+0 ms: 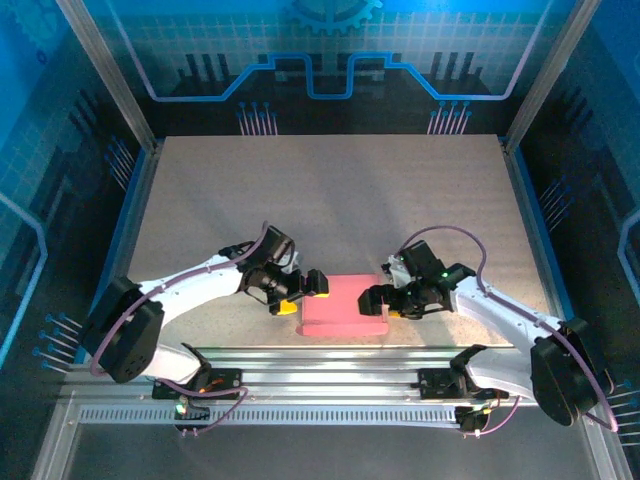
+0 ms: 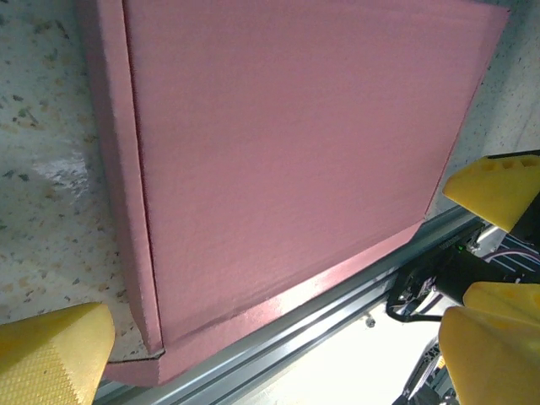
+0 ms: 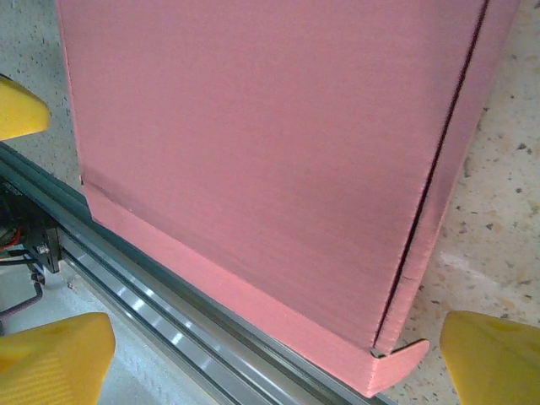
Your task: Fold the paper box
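The paper box (image 1: 343, 306) is a closed, shallow pink box lying flat on the table by its near edge. My left gripper (image 1: 300, 293) is at its left end and my right gripper (image 1: 385, 301) at its right end. In the left wrist view the pink lid (image 2: 287, 143) spreads beyond my open left gripper (image 2: 270, 350), with yellow fingertips (image 2: 51, 359) wide apart and holding nothing. In the right wrist view the box (image 3: 270, 135) has a small tab sticking out at its near corner (image 3: 401, 363). My right gripper (image 3: 274, 359) is open over that edge.
An aluminium rail (image 1: 330, 355) runs along the table's near edge, right against the box's front side (image 2: 337, 308) (image 3: 160, 308). The speckled tabletop (image 1: 330, 200) stretches behind the box to blue walls. The other arm's yellow finger (image 2: 498, 190) (image 3: 17, 105) shows across the box.
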Controlling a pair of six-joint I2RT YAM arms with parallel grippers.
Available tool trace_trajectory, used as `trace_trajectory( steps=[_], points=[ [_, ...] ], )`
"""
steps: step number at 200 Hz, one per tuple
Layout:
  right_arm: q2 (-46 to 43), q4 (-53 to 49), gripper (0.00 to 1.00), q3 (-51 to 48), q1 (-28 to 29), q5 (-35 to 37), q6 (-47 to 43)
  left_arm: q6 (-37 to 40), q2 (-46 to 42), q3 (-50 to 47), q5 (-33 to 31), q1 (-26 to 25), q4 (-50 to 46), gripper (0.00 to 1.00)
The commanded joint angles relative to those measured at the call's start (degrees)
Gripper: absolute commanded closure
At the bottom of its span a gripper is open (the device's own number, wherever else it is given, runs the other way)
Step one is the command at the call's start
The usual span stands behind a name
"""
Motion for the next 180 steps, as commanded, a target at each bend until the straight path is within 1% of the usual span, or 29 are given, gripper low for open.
trace_trajectory(
  steps=[1,100,180],
  points=[
    [1.10,1.60,0.00,-0.90,0.78,-1.59,0.14,0.73,1.41,-0.81,-0.41,-0.51,1.88,0.01],
    [3.85,6.77,0.00,-1.07,1.17,0.30,2.01,0.32,4.95,-0.15,-0.31,-0.83,3.22,0.01],
    [4.15,7.61,0.00,-1.13,1.31,0.32,2.28,-2.20,5.39,-0.28,2.85,-0.80,6.79,0.01]
  ],
)
